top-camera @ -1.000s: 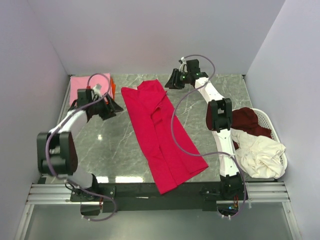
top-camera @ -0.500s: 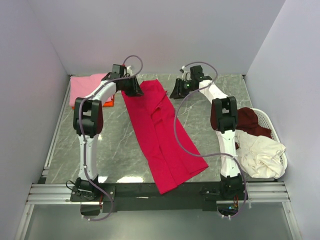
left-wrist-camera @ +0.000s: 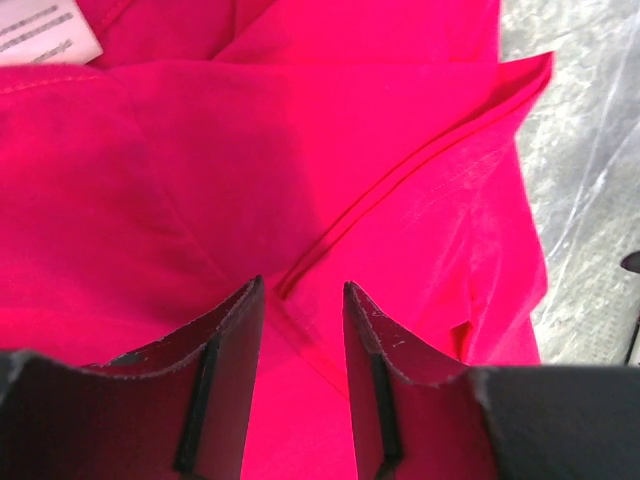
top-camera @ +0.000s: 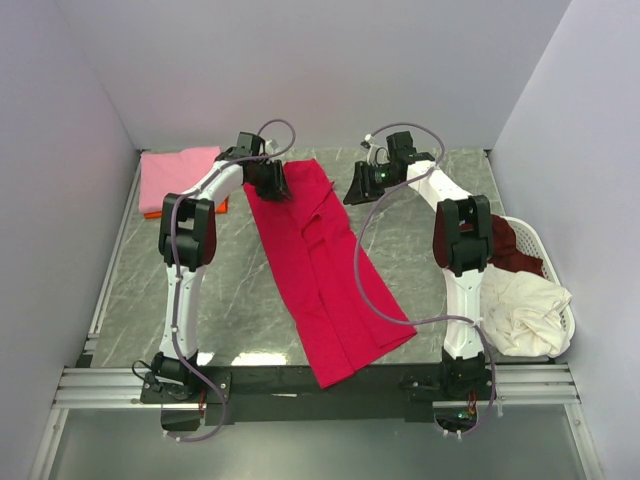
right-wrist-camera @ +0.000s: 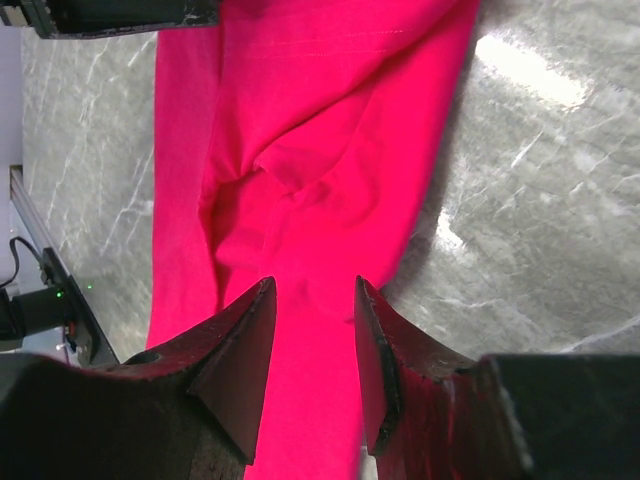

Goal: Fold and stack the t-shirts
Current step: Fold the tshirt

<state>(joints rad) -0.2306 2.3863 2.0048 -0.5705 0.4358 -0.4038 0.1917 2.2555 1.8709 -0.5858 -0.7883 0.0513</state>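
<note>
A crimson t-shirt (top-camera: 320,260), folded into a long strip, lies slantwise across the table from the far middle to the near edge. My left gripper (top-camera: 270,182) hovers over its far left corner. In the left wrist view the left gripper (left-wrist-camera: 302,288) is open just above the red cloth (left-wrist-camera: 300,150), with the white neck label (left-wrist-camera: 45,30) at the upper left. My right gripper (top-camera: 358,188) hangs just off the shirt's far right edge. Seen from its wrist, the right gripper (right-wrist-camera: 314,284) is open over the red fabric (right-wrist-camera: 300,130), holding nothing.
A pink shirt (top-camera: 178,165) lies folded at the far left on an orange one (top-camera: 152,212). A white basket (top-camera: 565,330) at the right holds a cream shirt (top-camera: 520,310) and a maroon one (top-camera: 500,245). Grey marble tabletop (top-camera: 230,290) shows beside the red shirt.
The left arm has swung from beside the pink shirt across to the red shirt's far left corner, its jaws narrower than before. The right gripper has drifted slightly nearer.
</note>
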